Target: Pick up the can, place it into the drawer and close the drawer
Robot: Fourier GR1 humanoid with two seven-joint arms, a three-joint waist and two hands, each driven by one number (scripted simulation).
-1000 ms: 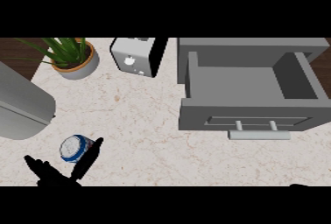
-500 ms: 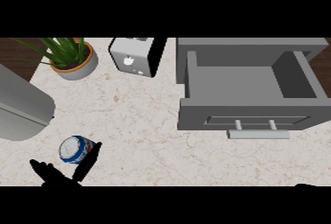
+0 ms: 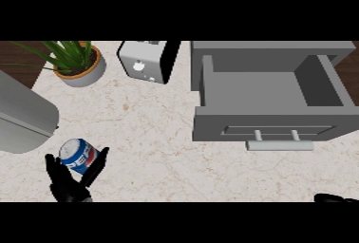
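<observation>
can [image 3: 76,156]: blue-and-white drink can with silver top, near the worktop's left front corner, just in front of a big grey rounded appliance
can axis: tilted, silver top leaning up-left toward the worktop's back-left, base toward the front edge; cannot tell if the base rests on the worktop or is lifted
left hand [image 3: 69,182]: black, coming in from the front edge directly below the can; one finger up the can's left side, another up its right side, so the can sits between them
left hand state: fingers spread round the can and look to be touching both sides, bracketing it; judged as closing on it, full wrap not visible
right hand [image 3: 336,198]: only a black sliver at the worktop's front right corner, fingers not visible, cannot tell its state
key relation: can lies right at the left hand, well apart from the right hand; left hand is the nearer one
drawer [image 3: 272,94]: grey box, pulled open, at the worktop's back right; bar handle faces front; inside shows nothing
can to drawer: drawer is well to the right and toward the back of the can
materials: can smooth metal, cylindrical; worktop [image 3: 161,156] pale speckled marble; drawer matte grey, square-edged
next move, judged: lift, carry right and back
</observation>
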